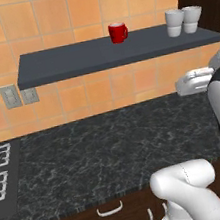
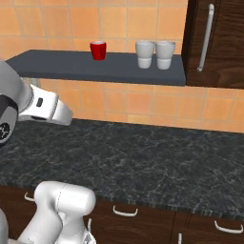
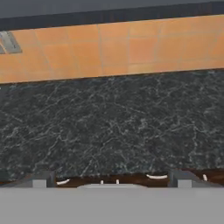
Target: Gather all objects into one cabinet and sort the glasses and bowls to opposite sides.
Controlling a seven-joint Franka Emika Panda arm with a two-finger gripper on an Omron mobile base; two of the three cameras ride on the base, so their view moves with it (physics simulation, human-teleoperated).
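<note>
The grey wall shelf carries three vessels. A small red cup stands upright near the middle of the shelf, close to its back edge against the tiled wall; in the left base view a small handle shows on its right side. Two pale grey cups stand upright side by side and touching at the shelf's right end, first grey cup on the left and second grey cup on the right. They are well apart from the red cup.

The dark brown wall cabinet hangs just beyond the shelf's right end. Its door is shut, and a long silver bar handle runs vertically near the door's left edge.

Below the shelf lies the black marbled counter. A stove grate sits at the counter's left end in the left base view. Two wall outlets are set in the tiles under the shelf's left end. Drawer fronts with pale curved pulls run beneath the counter's front edge.

The gripper hangs above the counter's front edge, facing the tiled wall. Its two fingertips stand wide apart, with nothing between them.
</note>
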